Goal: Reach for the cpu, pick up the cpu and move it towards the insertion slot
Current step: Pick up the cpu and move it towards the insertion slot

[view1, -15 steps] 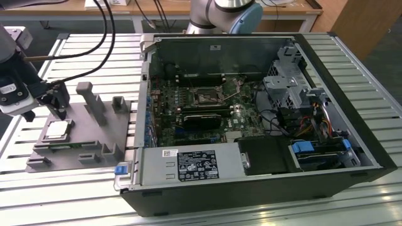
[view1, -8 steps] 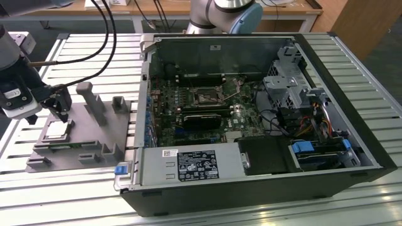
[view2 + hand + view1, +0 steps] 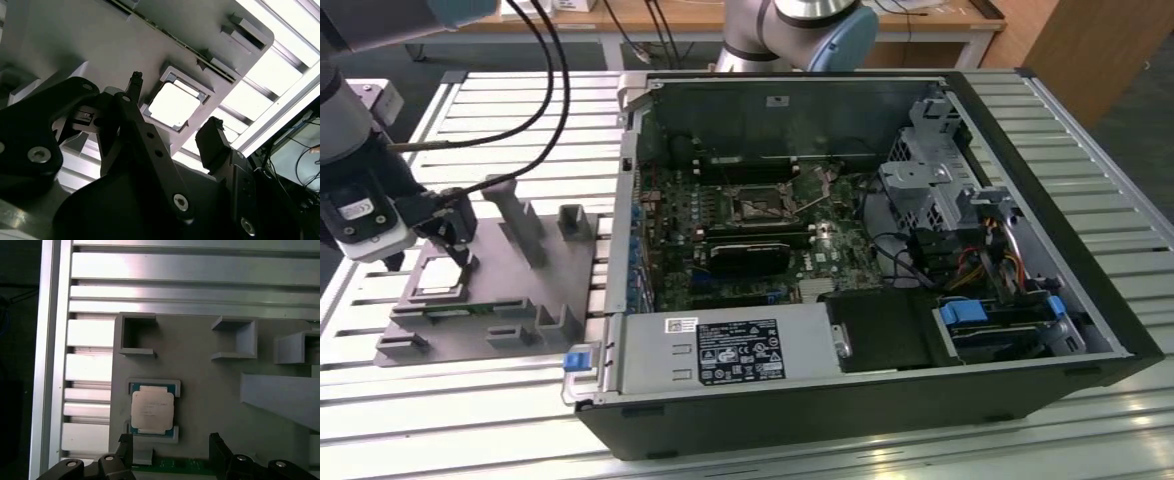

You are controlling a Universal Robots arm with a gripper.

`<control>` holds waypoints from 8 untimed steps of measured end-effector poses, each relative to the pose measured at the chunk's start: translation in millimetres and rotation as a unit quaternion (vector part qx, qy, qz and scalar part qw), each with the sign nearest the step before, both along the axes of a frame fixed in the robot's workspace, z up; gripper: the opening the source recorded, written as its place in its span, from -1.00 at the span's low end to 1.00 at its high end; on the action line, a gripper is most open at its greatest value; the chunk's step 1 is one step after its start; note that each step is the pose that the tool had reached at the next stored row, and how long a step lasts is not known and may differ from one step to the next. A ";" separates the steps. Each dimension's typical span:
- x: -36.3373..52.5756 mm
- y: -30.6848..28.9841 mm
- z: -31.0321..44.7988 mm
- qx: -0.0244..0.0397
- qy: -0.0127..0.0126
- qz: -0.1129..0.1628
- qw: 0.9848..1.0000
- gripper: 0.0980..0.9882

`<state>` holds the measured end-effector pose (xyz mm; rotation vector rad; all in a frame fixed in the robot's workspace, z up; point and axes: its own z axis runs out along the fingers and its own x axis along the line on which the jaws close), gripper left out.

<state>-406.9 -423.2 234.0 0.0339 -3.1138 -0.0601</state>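
The pincer [image 3: 171,446] hung with its jaws spread wide and open air between them above the cpu [image 3: 152,409]. Low grey rims [image 3: 152,385] hugged the chip's edges. Tall posts [image 3: 523,225] on the grey fixture [image 3: 200,365] stood between there and the computer case [image 3: 881,400]. Over the insertion slot [image 3: 754,205] the case lay open.

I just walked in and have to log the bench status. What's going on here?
A robot arm's hand hangs open just over the cpu. The cpu lies flat in its square nest on the grey fixture and is not yet gripped. The fixture sits on the slatted table at the exterior view's left. The insertion slot is on the board inside the open computer case, toward that view's right.
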 end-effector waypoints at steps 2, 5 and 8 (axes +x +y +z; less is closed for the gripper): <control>0.0 0.0 -2.9 0.000 0.001 0.000 1.000 0.37; 0.0 0.0 -7.8 0.000 0.001 0.000 1.000 0.37; 0.0 -0.1 -13.3 0.000 0.002 0.000 1.000 0.37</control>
